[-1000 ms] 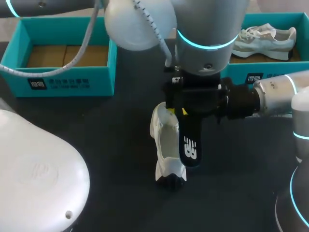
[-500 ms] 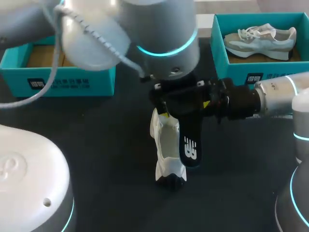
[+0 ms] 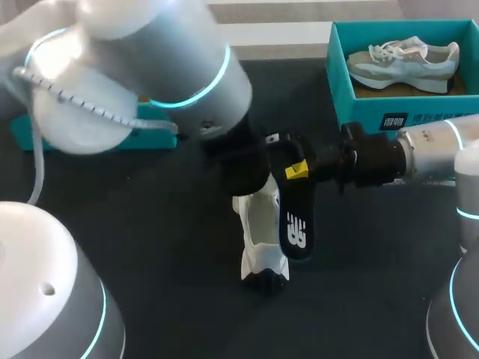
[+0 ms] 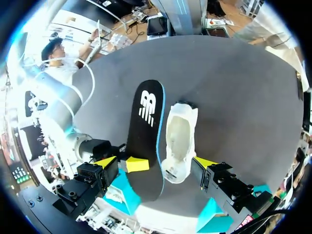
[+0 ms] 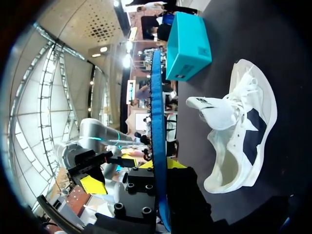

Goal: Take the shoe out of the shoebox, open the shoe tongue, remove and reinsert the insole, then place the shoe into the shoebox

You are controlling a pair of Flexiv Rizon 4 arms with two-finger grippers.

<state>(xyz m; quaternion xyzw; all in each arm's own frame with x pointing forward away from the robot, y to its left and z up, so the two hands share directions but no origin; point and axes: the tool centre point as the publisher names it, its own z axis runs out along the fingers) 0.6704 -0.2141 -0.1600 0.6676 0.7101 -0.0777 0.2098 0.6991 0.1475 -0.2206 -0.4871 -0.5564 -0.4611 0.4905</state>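
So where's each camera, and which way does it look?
Head view: above and behind, looking down on the table; both arms show.
Left wrist view: on the left arm, looking down past its open left hand at the shoe.
Right wrist view: on the right arm, looking along the insole its right hand grips.
All share shoe and insole.

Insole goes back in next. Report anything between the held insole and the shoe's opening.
The open left claw hangs over the white fabric shoe, above its opening. Otherwise nothing separates it from the black flat insole in the right claw.
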